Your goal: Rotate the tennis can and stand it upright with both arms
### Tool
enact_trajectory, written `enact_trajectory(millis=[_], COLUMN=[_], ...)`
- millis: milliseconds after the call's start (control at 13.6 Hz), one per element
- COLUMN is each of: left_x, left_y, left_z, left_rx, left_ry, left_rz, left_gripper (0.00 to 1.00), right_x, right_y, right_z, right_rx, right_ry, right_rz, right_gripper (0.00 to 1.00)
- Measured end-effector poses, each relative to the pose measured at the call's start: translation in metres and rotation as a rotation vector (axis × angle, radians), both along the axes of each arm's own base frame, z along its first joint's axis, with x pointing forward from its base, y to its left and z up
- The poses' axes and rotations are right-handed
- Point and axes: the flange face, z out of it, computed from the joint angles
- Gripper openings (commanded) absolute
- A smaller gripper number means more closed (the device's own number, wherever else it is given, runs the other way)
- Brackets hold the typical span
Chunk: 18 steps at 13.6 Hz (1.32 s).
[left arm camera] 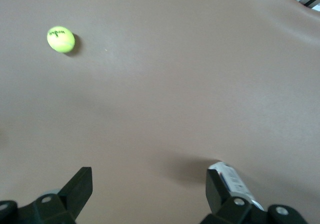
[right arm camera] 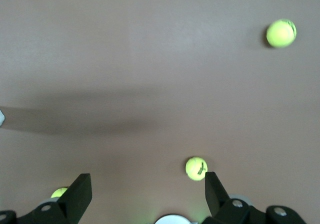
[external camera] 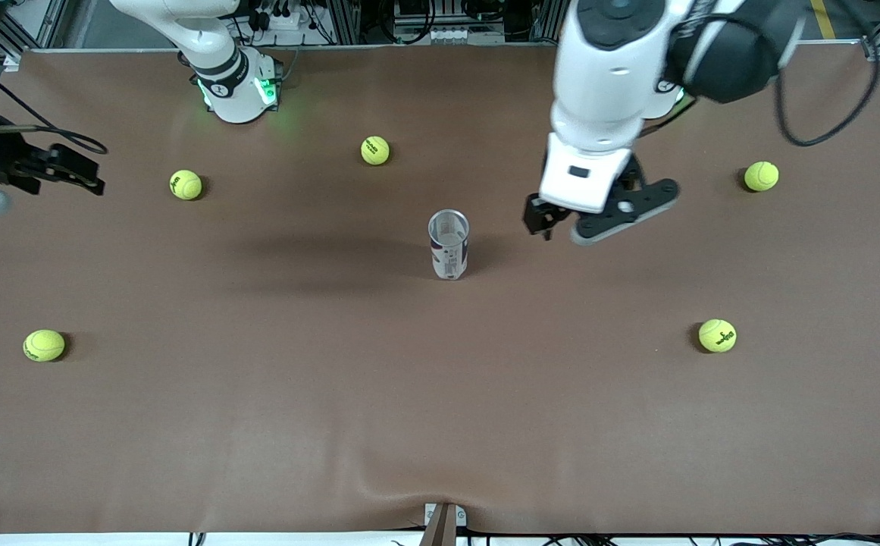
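The tennis can [external camera: 449,244] stands upright in the middle of the table, its clear open rim up and its white-grey label showing. My left gripper [external camera: 567,226] hangs open over the table beside the can, toward the left arm's end, and is not touching it. In the left wrist view the can [left arm camera: 233,179] shows just outside one finger of the open left gripper [left arm camera: 150,185], with only bare table between the fingers. My right gripper [external camera: 68,171] is open and holds nothing at the right arm's end of the table; the right wrist view shows the right gripper [right arm camera: 148,186] over table with tennis balls on it.
Several yellow tennis balls lie scattered on the brown table [external camera: 440,409]: ball [external camera: 185,184], ball [external camera: 375,150], ball [external camera: 761,176], ball [external camera: 717,335] and ball [external camera: 44,345]. One ball [right arm camera: 196,168] lies close to a right finger in the right wrist view. The right arm's base [external camera: 236,95] stands at the table's far edge.
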Motion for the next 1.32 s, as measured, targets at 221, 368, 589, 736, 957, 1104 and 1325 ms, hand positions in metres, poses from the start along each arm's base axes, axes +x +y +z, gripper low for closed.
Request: enact_trajectory(millis=[221,368,589,736,957,1104,1325], left_x=[0.009,0.017,0.032,0.041,0.054,0.060,0.064], left_y=[0.037,0.067,0.120,0.158,0.213,0.251,0.288], left_z=[0.014,0.023,0.037,0.045,0.047,0.048,0.048], left_rx=[0.008,0.013,0.010,0.003,-0.042,-0.057,-0.095], left_ry=[0.022,0.039,0.041,0.042,0.057,0.061,0.060], left_rz=[-0.077,-0.114,-0.172,-0.200,-0.225,-0.228,-0.192], left_gripper=[1.00,1.00,1.00,1.00,1.00,1.00,1.00], right_x=[-0.007,-0.009,-0.010,-0.010,-0.011,-0.011,-0.011], right_y=[-0.011,-0.012,-0.013,-0.010,-0.004,-0.005,-0.006], right_z=[0.022,0.035,0.041,0.044,0.047,0.047,0.048], right_rx=[0.001,0.000,0.000,-0.001,-0.001,-0.003,-0.003], right_ry=[0.002,-0.015,-0.027,-0.034,-0.042,-0.043,-0.045], right_rz=[-0.057,-0.062,-0.064,-0.058,-0.046,-0.049,-0.051], right_gripper=[1.00,1.00,1.00,1.00,1.00,1.00,1.00])
